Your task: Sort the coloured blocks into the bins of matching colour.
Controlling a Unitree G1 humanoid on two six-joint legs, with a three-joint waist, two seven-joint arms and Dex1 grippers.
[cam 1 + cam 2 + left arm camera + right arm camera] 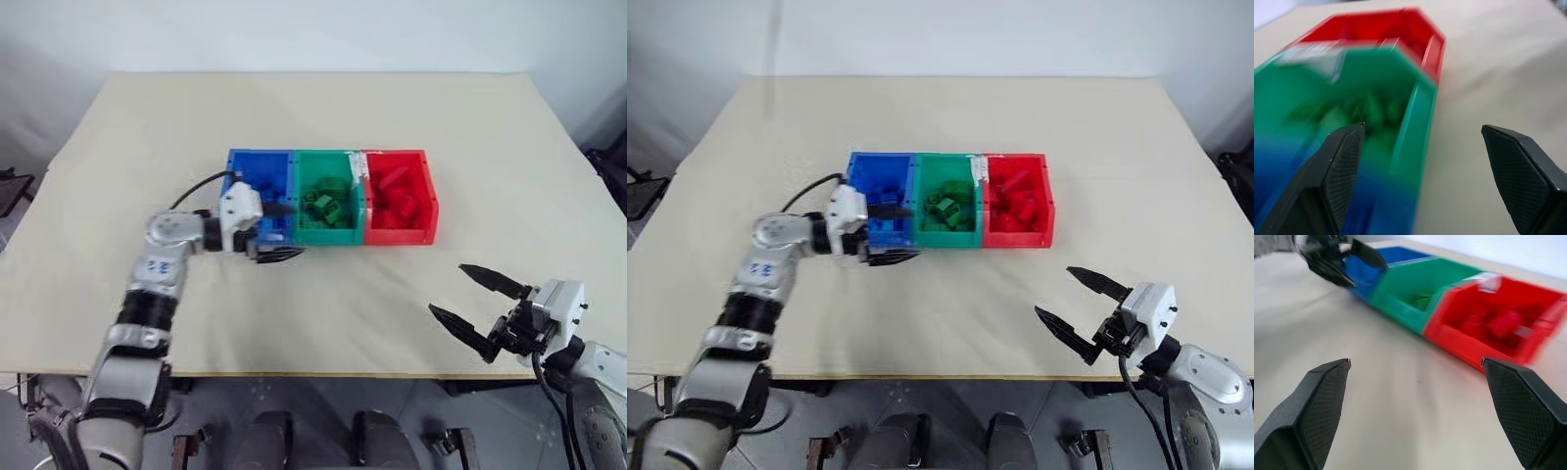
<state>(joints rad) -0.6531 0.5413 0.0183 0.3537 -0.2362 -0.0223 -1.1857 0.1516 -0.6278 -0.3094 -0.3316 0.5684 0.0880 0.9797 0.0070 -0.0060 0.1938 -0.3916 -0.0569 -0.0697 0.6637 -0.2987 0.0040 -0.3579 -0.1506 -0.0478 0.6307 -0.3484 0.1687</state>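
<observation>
Even, soft light covers my pale beige tabletop, with faint shadows and no glare. My wrist views smear the joined blue, green and red plastic bins.

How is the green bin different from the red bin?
The green bin sits in the middle of the row, while the red bin is at the right end. The green bin holds green blocks; the red bin holds red blocks. The green bin has a white label scrap on its rim, where it meets the red bin. Both are open-top, alike in shape, and joined side by side.
</observation>
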